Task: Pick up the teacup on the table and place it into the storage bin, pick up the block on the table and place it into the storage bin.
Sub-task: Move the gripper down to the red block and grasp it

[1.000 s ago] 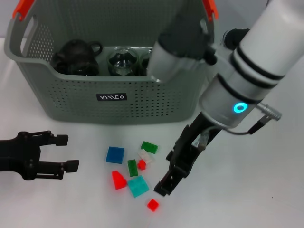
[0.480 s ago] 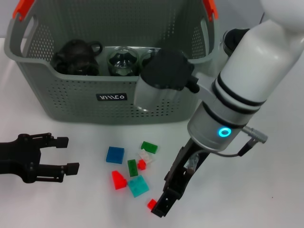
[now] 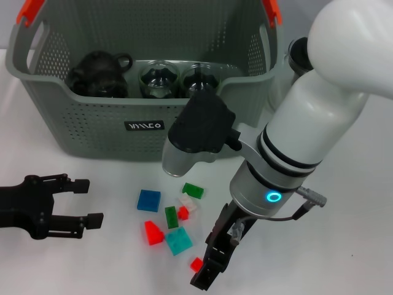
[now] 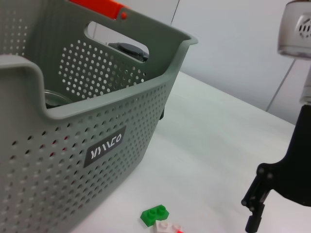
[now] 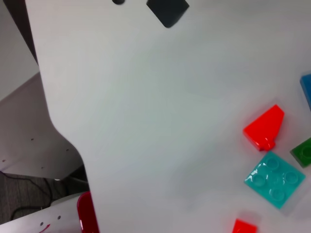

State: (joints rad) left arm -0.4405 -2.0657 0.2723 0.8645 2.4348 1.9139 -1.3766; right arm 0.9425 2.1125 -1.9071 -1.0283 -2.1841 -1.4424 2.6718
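Observation:
Several small blocks lie on the white table (image 3: pixel 344 246) in front of the grey storage bin (image 3: pixel 147 126): blue (image 3: pixel 148 200), green (image 3: pixel 193 190), a red wedge (image 3: pixel 153 233), teal (image 3: pixel 178 240) and a small red block (image 3: pixel 196 264). My right gripper (image 3: pixel 207 271) points down at the table, right beside the small red block. The right wrist view shows the red wedge (image 5: pixel 262 128), the teal block (image 5: pixel 274 179) and the small red block (image 5: pixel 244 226). My left gripper (image 3: pixel 83 201) rests open and empty at the left. No teacup shows on the table.
Inside the bin sit a black teapot-like vessel (image 3: pixel 98 74) and two dark glass vessels (image 3: pixel 158 80). A clear pitcher with a black lid (image 3: pixel 298 55) stands behind my right arm. The left wrist view shows the bin wall (image 4: pixel 97 121) and the green block (image 4: pixel 155 213).
My right arm has swung down and toward the table's front edge, bringing its gripper from higher above the table to beside the small red block. The left arm has stayed put.

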